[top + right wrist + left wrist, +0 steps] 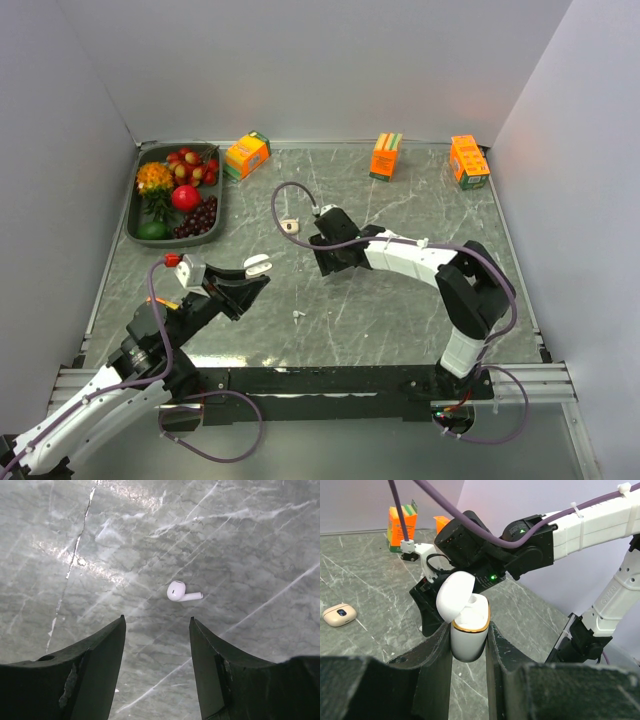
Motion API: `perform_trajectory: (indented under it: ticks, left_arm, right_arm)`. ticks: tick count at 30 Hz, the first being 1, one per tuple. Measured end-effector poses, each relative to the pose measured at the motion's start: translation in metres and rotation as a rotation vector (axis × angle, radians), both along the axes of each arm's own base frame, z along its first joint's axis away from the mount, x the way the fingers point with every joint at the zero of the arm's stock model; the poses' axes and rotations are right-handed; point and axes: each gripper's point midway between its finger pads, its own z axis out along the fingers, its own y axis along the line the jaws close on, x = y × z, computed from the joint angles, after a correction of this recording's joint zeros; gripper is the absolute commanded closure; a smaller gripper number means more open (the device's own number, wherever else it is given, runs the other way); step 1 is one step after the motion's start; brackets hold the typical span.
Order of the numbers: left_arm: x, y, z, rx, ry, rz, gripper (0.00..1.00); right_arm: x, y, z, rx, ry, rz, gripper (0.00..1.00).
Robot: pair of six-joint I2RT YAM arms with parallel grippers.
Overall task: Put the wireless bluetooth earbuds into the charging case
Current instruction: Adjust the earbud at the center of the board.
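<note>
My left gripper (pixel 252 275) is shut on a white earbud case (pixel 468 635) with a gold rim. It holds the case upright above the table with the lid (pixel 454 595) hinged open; the case also shows in the top view (pixel 257 265). The tan charging case (pixel 290 226) with a dark centre spot lies closed on the table, also in the left wrist view (pixel 339 615). My right gripper (pixel 157 618) is open above the table. A white earbud (pixel 182 592) lies just beyond its fingertips. Another tiny white piece (pixel 298 314) lies nearer the front.
A dark tray (pixel 137 222) of fruit stands at the back left. Three orange cartons (pixel 247 155) (pixel 385 156) (pixel 468 161) stand along the back edge. The right arm (pixel 580 527) reaches across close in front of the left gripper. Grey walls enclose the table.
</note>
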Motion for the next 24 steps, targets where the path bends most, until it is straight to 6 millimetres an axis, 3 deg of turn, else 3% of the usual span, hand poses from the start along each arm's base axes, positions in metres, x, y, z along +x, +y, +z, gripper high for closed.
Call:
perform_trajectory:
  ticks: [14,24]
  left_arm:
    - [0.000,-0.002,0.000,0.006,0.004,-0.005,0.99]
    - [0.000,-0.002,0.000,0.006,0.004,-0.006,0.99]
  right_arm:
    - [0.012,0.000,-0.029,-0.107,0.009,0.079,0.46]
    - [0.018,0.006,-0.022,-0.088,-0.001,0.065,0.54]
